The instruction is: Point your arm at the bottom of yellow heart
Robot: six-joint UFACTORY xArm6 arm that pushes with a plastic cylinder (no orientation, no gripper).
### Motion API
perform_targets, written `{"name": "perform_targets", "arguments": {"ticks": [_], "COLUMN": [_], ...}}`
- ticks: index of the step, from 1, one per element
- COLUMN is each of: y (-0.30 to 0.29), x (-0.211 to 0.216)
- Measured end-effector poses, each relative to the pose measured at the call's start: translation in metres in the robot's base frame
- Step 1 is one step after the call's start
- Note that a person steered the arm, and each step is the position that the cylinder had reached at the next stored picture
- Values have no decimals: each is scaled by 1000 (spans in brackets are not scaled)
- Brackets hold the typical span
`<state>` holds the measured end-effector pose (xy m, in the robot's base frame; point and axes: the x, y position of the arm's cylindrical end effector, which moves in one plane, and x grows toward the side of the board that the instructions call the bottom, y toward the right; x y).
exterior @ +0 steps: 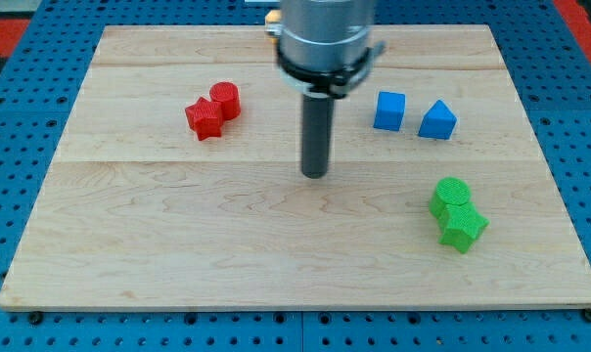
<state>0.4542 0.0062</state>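
Our tip (pixel 315 175) mid-desk (pixel 178 244), no pincer visible (state untellable), red blocks (pixel 213 110) upper-left of tip, blue cube (pixel 389 110) upper-right, likely yellow heart mostly hidden behind the arm.

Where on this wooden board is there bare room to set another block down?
Bare: the wide strip along the view's bottom, below my tip, and the lower left under the two red blocks. Crowded: the right, with the blue cube, blue triangular block and two green blocks.

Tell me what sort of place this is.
Probably a robot lab bench: a wooden board on a blue perforated surface, small blocks like the blue cube, and my tip mid-board.
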Motion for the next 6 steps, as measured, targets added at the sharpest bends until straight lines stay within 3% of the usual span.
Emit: {"name": "perform_targets", "arguments": {"ticks": [6], "y": [-33], "x": [-160]}}
